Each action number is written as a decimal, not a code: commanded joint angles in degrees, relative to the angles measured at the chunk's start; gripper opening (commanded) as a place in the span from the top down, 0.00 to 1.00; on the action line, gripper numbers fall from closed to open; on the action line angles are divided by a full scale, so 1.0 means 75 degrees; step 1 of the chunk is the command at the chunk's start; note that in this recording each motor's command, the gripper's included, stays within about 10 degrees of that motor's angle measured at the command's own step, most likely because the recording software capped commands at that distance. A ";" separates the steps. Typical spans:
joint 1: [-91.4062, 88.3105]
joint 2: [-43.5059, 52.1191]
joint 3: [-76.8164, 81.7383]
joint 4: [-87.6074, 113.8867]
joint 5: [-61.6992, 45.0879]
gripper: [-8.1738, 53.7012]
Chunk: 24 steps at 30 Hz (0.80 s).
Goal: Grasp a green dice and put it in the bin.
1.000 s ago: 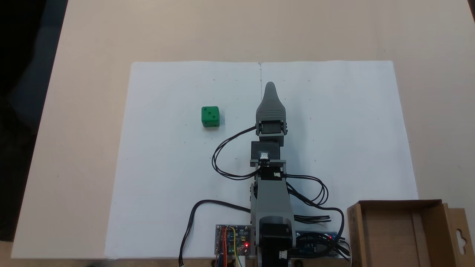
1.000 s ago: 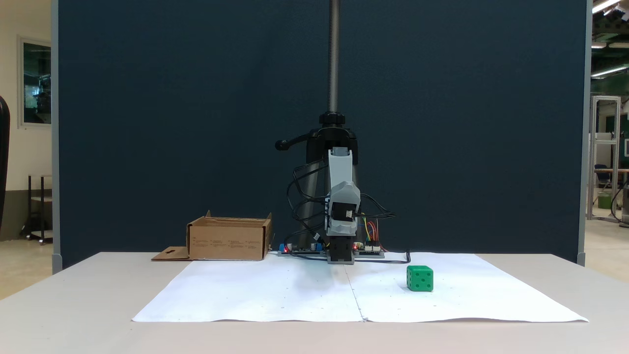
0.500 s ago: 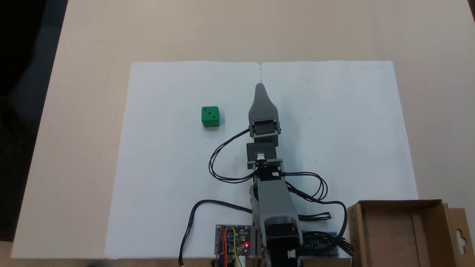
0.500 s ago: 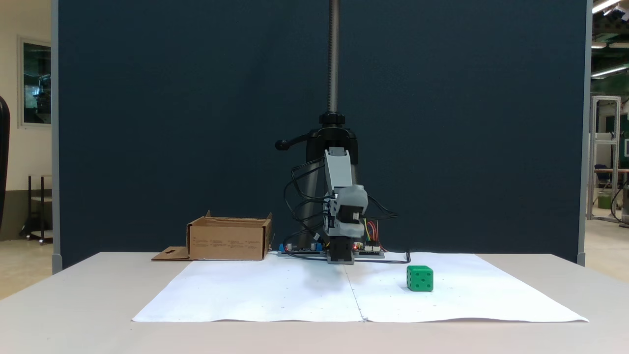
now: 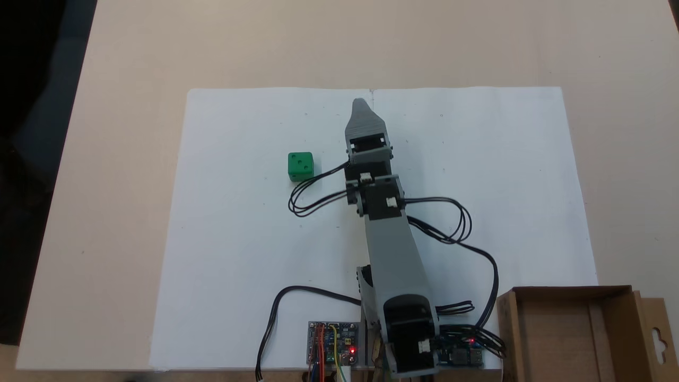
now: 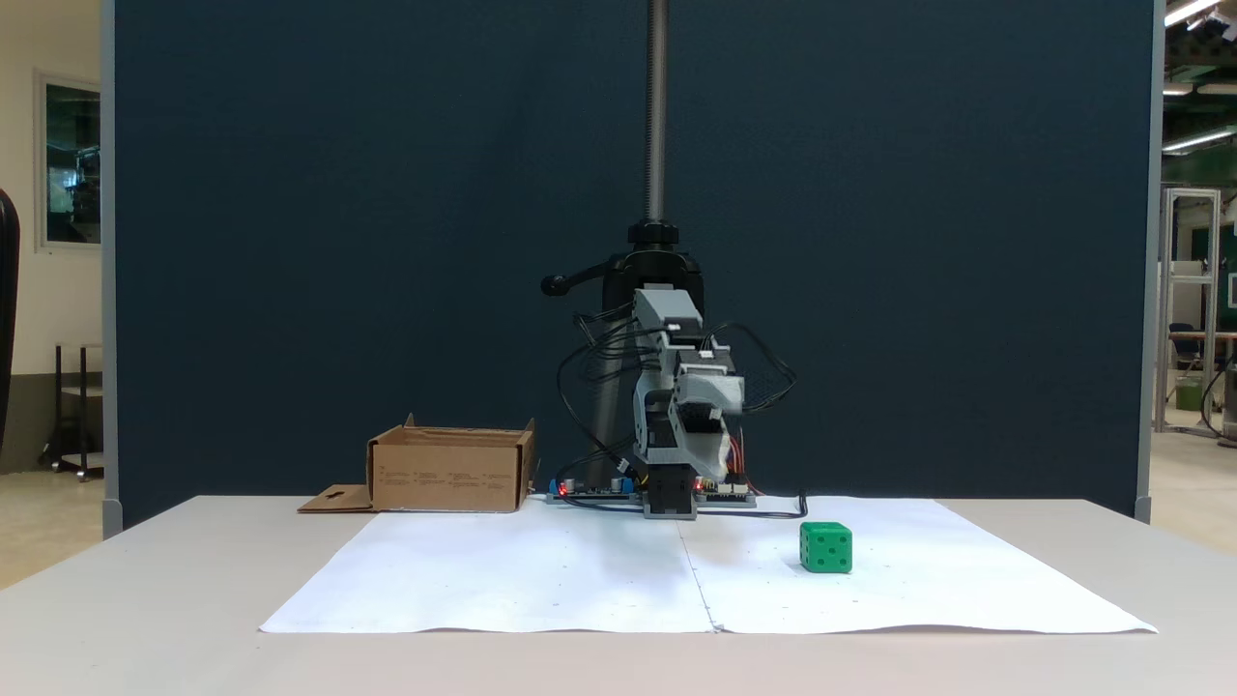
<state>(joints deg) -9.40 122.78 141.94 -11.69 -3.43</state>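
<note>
One glossy green dice [image 5: 301,166] w/ rounded edges, on white paper [image 5: 238,239].

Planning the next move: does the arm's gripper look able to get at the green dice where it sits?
Probably yes. The green dice sits alone on the white paper, with only bare paper between it and the raised gripper, though a loose cable hangs nearby.

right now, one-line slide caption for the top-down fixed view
Koch arm's pincer raised over white paper, green dice to its left, cardboard bin at bottom right.
</note>
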 commanded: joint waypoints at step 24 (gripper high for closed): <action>-0.1500 -0.3094 -0.5930 0.8859 0.4688 0.19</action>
<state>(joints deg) -18.46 98.79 100.02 52.29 26.28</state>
